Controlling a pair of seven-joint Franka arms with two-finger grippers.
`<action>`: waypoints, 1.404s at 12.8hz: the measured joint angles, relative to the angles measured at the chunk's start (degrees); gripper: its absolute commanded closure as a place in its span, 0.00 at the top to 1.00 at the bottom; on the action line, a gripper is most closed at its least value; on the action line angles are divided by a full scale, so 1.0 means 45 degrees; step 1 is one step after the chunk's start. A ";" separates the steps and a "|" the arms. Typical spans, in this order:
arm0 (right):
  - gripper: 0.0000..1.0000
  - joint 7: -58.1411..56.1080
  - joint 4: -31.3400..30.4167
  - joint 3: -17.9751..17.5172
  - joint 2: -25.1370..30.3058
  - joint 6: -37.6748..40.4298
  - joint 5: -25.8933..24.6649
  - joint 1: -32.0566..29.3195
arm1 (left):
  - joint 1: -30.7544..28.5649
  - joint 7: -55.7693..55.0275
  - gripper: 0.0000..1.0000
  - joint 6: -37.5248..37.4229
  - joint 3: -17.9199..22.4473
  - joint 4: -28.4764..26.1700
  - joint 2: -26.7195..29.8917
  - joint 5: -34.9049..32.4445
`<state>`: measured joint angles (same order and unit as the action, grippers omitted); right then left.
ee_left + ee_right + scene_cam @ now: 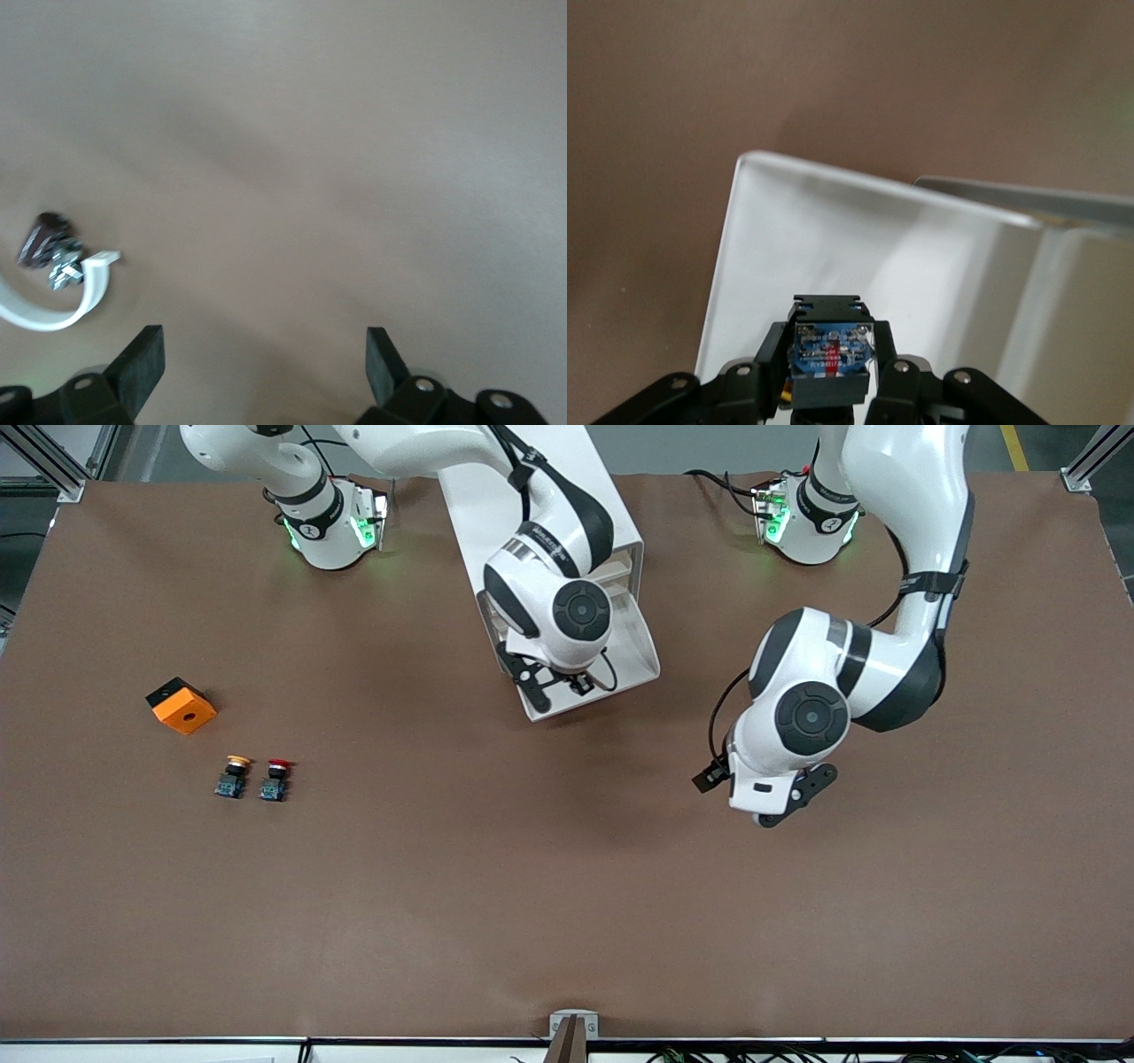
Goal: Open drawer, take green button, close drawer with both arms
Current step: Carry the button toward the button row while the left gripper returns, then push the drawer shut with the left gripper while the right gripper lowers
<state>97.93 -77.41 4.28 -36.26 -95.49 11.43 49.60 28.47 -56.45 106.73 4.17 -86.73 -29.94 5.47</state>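
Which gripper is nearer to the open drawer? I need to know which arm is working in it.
Right. The right gripper is over the open drawer, shut on a button. The left gripper hangs open over bare table toward the left arm's end, apart from the drawer.

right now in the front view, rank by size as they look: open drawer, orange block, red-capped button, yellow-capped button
1. open drawer
2. orange block
3. red-capped button and yellow-capped button: these look alike, so no ranking between them.

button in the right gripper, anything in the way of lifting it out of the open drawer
Nothing visible. The right gripper is shut on the button over the open drawer, with only the drawer's bare floor around it. The left gripper waits open over bare table.
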 measured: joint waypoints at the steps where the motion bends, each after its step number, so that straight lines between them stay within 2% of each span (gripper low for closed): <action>1: 0.26 -0.0793 0.0422 0.0004 0.0137 0.0934 0.0007 -0.0519 | 0.0106 0.0301 1.00 0.0205 -0.0015 -0.0046 -0.0183 -0.0001; 4: 0.26 -0.4583 0.0768 0.0053 0.0879 0.3239 0.0034 -0.2282 | 0.0550 0.0569 1.00 0.0373 -0.0054 -0.0240 -0.0668 -0.0003; 6: 0.26 -0.7361 0.0750 0.0097 0.1063 0.4176 0.0024 -0.3449 | 0.0952 0.1133 1.00 0.0569 -0.0100 -0.0561 -0.0790 -0.0008; 8: 0.26 -1.0367 0.0595 0.0133 0.1054 0.4428 -0.0212 -0.4713 | 0.1317 0.1564 1.00 0.0632 -0.0383 -0.0887 -0.0784 -0.0008; 11: 0.26 -1.4567 0.0384 0.0165 0.1053 0.4339 -0.1242 -0.6469 | 0.1480 0.1579 1.00 0.0990 -0.1328 -0.1285 -0.0783 -0.0008; 13: 0.26 -1.6404 0.0188 0.0165 0.1054 0.3621 -0.2112 -0.7334 | 0.1513 0.1579 1.00 0.1076 -0.1753 -0.1394 -0.0782 -0.0008; 15: 0.26 -1.7761 -0.0471 0.0163 0.1044 0.1950 -0.2950 -0.7837 | 0.1514 0.1612 1.00 0.1703 -0.1841 -0.1737 -0.0787 -0.0008; 18: 0.27 -1.9508 -0.1791 0.0170 0.0954 -0.0747 -0.3132 -0.8720 | 0.1515 0.1820 1.00 0.2784 -0.1914 -0.2272 -0.1042 -0.0009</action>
<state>10.15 -85.47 5.05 -31.96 -98.85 -2.66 10.36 35.29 -48.25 119.26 -4.44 -96.96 -34.63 5.43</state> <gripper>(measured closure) 0.573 0.000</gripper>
